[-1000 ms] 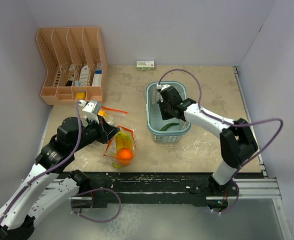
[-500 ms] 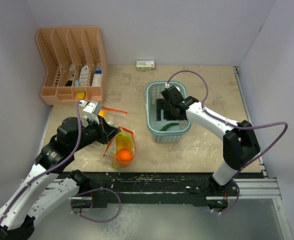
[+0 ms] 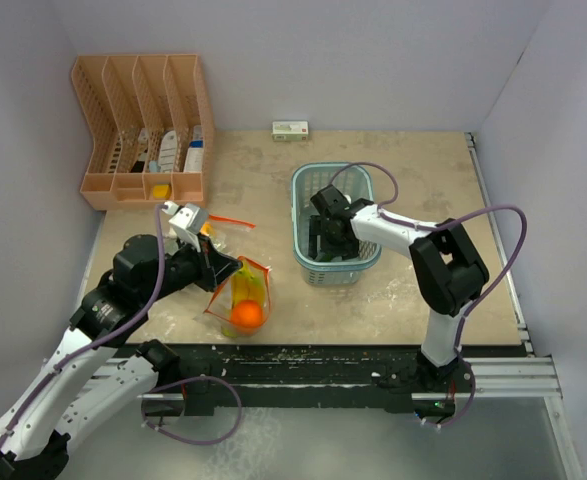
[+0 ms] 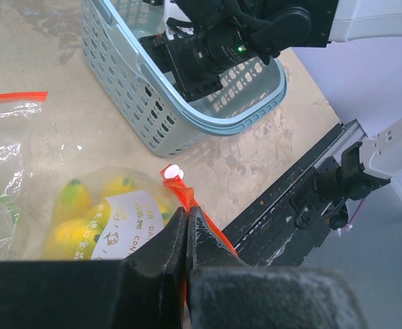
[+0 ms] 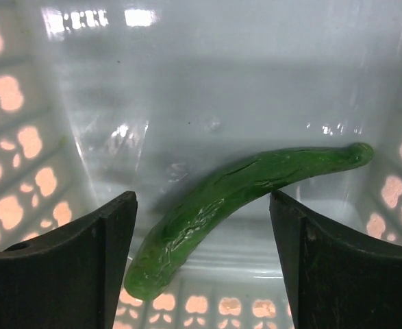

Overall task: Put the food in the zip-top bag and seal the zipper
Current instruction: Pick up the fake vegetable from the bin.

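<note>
1. My left gripper (image 4: pixel 185 223) is clenched on the zip-top bag's (image 3: pixel 241 292) red zipper edge, lower left of the top view.
2. The bananas (image 4: pixel 84 209) and the orange fruit (image 3: pixel 245 316) sit inside it.
3. My right gripper (image 5: pixel 202 205) hangs released, spread wide inside the basket (image 3: pixel 335 276) at centre, over the long green vegetable (image 5: pixel 248 179).

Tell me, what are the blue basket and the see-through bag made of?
The basket looks like hard, smooth plastic: it is light blue and moulded, with rows of holes and a thick rim. The bag looks like thin, shiny, clear plastic film: it crinkles and glints, and the yellow bananas show through it. Its orange-red zip strip seems to be plastic too.
</note>
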